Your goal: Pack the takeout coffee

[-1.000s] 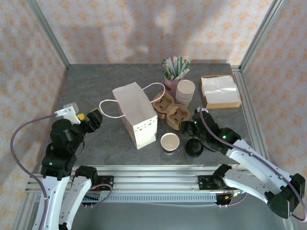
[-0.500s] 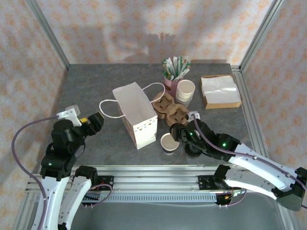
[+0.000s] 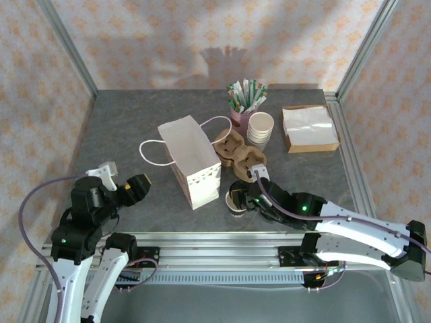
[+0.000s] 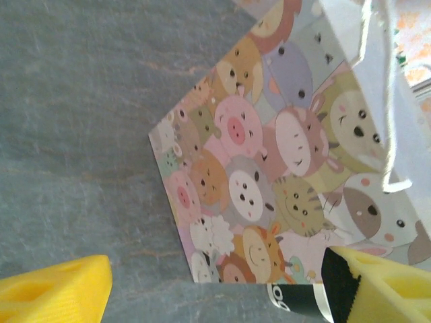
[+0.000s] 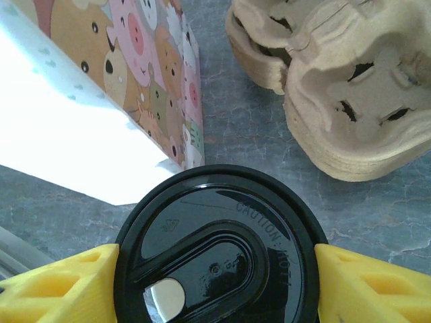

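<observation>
The right claw (image 5: pixel 217 259) grips a loose lid above the coffee cup (image 5: pixel 215 222), its yellow fingers (image 5: pixel 60 289) pressed against either side of the black lid. The paper bag (image 5: pixel 101 101) lies just ahead to its left and the cup carrier (image 5: pixel 337 87) ahead to its right on the bench (image 5: pixel 229 128). The left claw (image 4: pixel 215 289) stands open and empty, facing the bag's printed side.

— Home, shop, lab?
— Robot test cell, dressed as a café counter. Silver aluminium frame posts (image 3: pixel 67 47) at upper left and right, peach floral-patterned backdrop walls (image 3: pixel 202 40) behind, grey stone-look tabletop (image 3: pixel 135 121) above slotted aluminium rails (image 3: pixel 215 259) along the bottom.
— Café how?
— Brown moulded pulp cup carriers (image 3: pixel 239 155), stacked cream paper cups (image 3: pixel 260 129), pink cup of paper sticks (image 3: pixel 246 104) at centre.
</observation>
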Controlling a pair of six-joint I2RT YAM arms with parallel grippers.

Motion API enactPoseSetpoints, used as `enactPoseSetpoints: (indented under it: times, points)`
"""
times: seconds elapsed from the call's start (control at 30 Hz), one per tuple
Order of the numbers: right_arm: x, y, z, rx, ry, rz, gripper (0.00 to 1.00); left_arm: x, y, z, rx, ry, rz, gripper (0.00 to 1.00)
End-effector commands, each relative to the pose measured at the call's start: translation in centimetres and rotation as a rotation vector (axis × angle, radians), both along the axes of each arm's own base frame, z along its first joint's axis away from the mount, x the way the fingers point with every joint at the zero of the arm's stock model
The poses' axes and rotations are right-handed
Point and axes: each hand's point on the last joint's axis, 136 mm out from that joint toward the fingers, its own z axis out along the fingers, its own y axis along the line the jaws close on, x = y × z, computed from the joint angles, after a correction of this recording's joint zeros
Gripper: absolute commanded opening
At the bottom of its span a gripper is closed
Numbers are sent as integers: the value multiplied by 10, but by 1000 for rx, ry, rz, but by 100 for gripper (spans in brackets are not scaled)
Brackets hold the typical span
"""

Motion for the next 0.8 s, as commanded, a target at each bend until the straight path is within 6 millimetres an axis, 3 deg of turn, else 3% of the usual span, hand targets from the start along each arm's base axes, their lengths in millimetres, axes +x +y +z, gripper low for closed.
enactPoseSetpoints:
  times: [0.0,0.17,0.43,0.6,0.77]
  points:
    - [1,-2,-7,-30,-26,-5,68,-13,-24,-27,-103,112,-104,83]
    - [0,-4,-14,-50,-20,-4,68,-13,-42,-58,-207,223,-161,83]
    - [1,3,-20,-60,-23,12,68,-10,-54,-80,-267,240,-163,80]
    - [1,8,-22,-66,-29,23,68,-8,-73,-108,-183,321,-235,79]
    - [1,9,-23,-66,-32,21,68,-7,-103,-115,-99,335,-353,79]
